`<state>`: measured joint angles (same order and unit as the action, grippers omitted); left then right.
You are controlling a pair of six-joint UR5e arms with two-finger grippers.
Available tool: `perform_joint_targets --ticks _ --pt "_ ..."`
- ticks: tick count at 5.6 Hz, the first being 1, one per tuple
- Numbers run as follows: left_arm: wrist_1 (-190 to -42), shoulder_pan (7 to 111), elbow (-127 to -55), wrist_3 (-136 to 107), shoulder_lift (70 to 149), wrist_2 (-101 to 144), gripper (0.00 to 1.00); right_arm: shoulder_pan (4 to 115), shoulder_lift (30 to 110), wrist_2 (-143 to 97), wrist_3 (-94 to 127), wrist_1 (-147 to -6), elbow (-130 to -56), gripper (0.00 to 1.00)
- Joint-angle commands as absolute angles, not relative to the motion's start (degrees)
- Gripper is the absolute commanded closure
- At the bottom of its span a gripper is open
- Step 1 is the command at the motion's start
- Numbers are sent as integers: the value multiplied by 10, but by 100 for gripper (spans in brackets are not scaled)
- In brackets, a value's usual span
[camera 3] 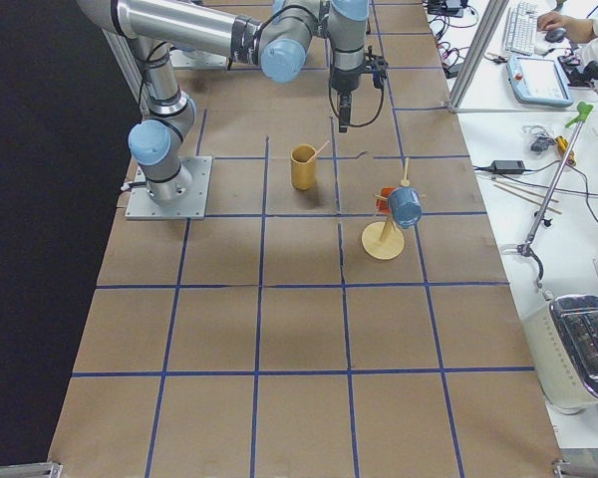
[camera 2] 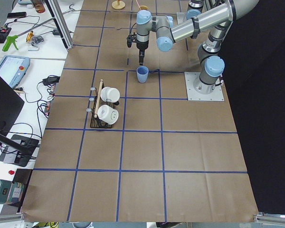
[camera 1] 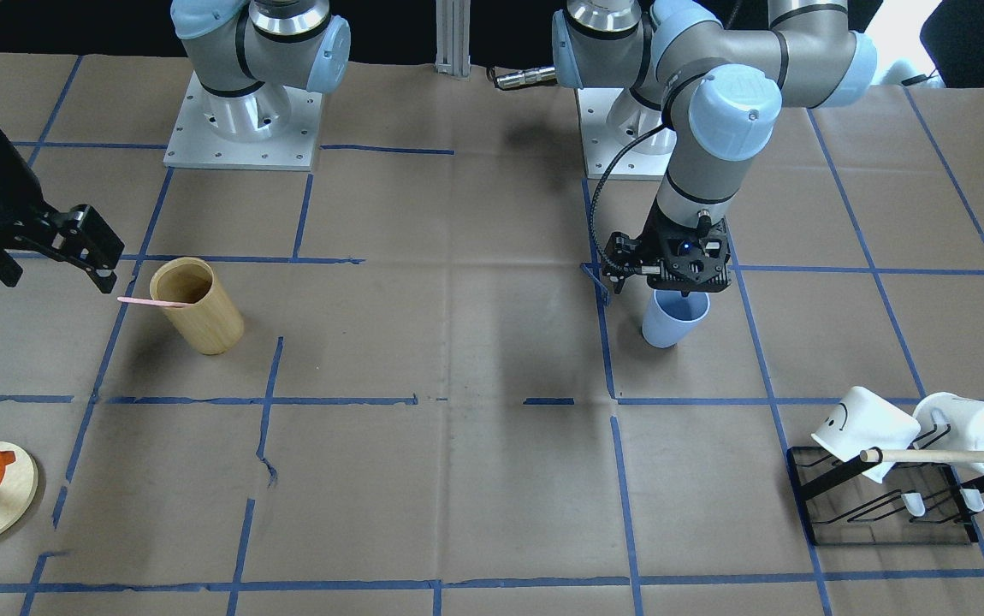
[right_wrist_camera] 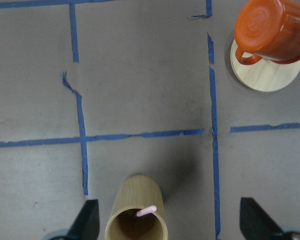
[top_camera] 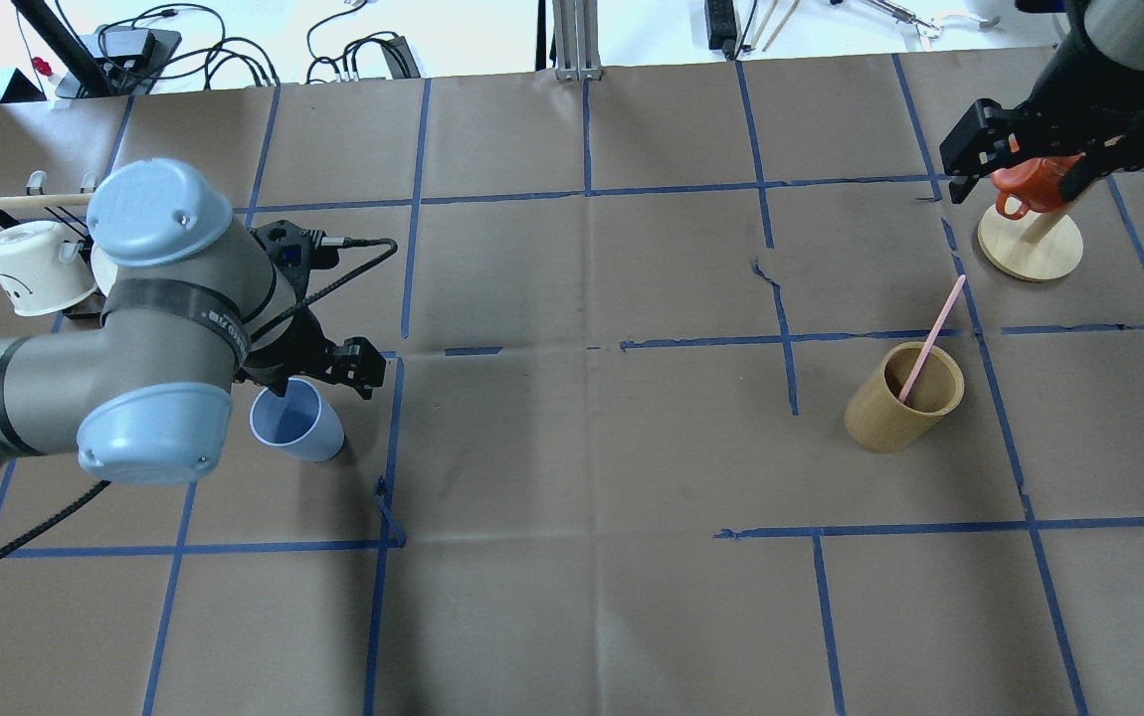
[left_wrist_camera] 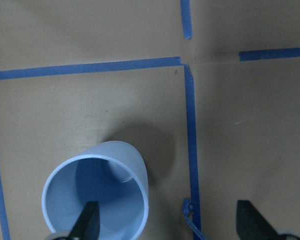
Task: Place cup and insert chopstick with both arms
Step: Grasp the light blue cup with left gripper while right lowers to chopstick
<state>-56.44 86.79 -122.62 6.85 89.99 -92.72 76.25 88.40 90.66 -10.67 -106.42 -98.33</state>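
Left arm: the left fingers (left_wrist_camera: pixel 87 222) are apart and pointing down, directly above the blue cup (top_camera: pixel 295 423). In the left wrist view one finger shows against the cup's opening, while the other is out over the bare desk (top_camera: pixel 582 447) beyond a strip of blue tape (left_wrist_camera: pixel 192 150). Whether that finger touches the rim cannot be told. The cup stands upright on the desk, mouth up and held by nothing, near the rack (camera 1: pixel 886 505) that carries two white mugs (camera 1: pixel 864 423).

Right arm: the right fingers (right_wrist_camera: pixel 87 220) are apart and hold nothing. They are raised above the desk, beside the bamboo holder (top_camera: pixel 902 398).

Chopstick: the pink chopstick (top_camera: pixel 930 338) sits in the bamboo holder. Its lower end is inside and it leans on the rim, with the upper end sticking out toward the wooden stand (top_camera: pixel 1030 254). The holder stands upright, well apart from the blue cup.

Other: an orange mug (right_wrist_camera: pixel 272 30) hangs on the wooden stand.
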Motion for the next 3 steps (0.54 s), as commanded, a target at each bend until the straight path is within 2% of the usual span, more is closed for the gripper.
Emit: perform_joint_targets --ticks 1,2,3 --pt "-540 864 -1245 71 924 -944 25 765 914 904 -72 -1234 -1127 0" --pt "-540 865 -1242 68 929 -942 68 765 925 904 -71 -1277 -1175 0" --pt "-540 865 -1240 69 928 -942 89 765 932 907 -70 -1281 -1193 0"
